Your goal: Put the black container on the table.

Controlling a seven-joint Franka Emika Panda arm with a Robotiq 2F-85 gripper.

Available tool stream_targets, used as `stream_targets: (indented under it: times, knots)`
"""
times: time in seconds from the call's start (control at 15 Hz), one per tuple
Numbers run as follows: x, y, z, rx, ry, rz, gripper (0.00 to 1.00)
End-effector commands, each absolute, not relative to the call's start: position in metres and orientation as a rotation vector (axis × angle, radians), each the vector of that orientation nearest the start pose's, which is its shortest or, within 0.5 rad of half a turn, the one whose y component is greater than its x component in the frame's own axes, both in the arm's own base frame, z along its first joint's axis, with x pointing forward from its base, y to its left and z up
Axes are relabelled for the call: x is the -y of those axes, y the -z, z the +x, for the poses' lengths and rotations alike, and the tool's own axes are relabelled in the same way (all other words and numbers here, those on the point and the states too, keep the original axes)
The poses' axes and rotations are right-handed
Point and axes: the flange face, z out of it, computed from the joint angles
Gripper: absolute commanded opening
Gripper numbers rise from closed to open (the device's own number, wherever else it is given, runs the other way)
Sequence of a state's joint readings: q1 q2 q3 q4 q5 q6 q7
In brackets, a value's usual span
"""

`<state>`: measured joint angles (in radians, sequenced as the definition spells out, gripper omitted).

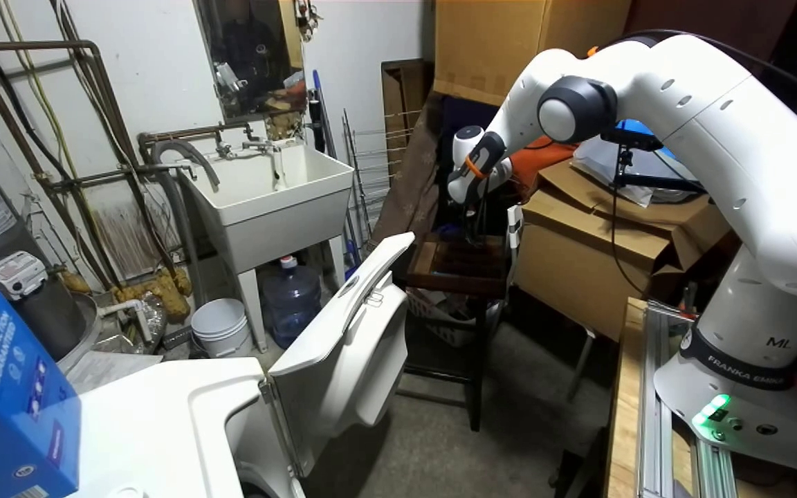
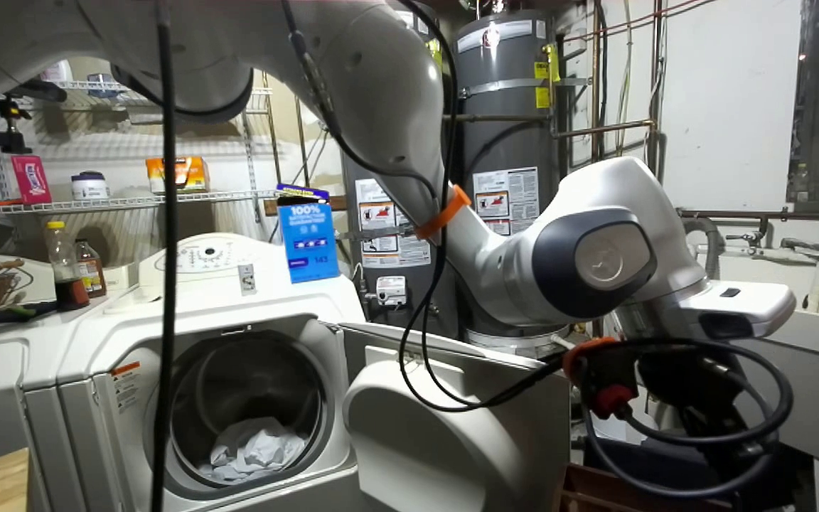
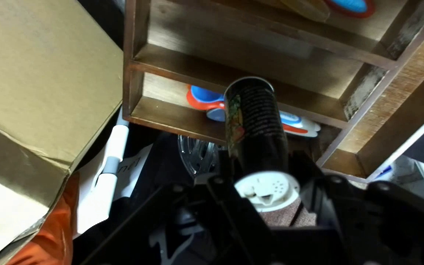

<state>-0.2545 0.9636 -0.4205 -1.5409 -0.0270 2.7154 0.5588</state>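
Note:
In the wrist view the black container point(image 3: 254, 121) is a dark printed cylinder with a white shaker lid facing the camera. My gripper point(image 3: 262, 157) has a finger against each side of it near the lid. The far end overlaps a divided wooden tray-like top; I cannot tell whether it touches. The table point(image 1: 454, 282) shows in an exterior view with a dark-brown top and black legs, under my gripper point(image 1: 474, 223). Its compartmented top point(image 3: 248, 70) holds coloured spoons point(image 3: 206, 99) in the wrist view. In both exterior views the container is too dark or hidden to make out.
A large cardboard box point(image 1: 582, 252) stands close beside the table. An open white washer door point(image 1: 350, 332) juts out on the table's other side. A white basin point(image 1: 288, 207) stands behind. A white basket point(image 1: 450, 325) sits below the table top. Black cable loops point(image 2: 772, 419) hang round the wrist.

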Motion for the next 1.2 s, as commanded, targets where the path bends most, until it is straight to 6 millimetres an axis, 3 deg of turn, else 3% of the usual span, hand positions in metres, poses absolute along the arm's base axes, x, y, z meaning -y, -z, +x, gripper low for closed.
stream_targets:
  times: [0.0, 0.6, 1.13]
  knots:
    - [0.392, -0.122, 0.621, -1.648, 0.55, -3.02, 0.2]
    - [0.385, -0.092, 0.638, -1.654, 0.604, -2.973, 0.2]
    - [0.388, -0.077, 0.646, -1.663, 0.609, -2.912, 0.2]
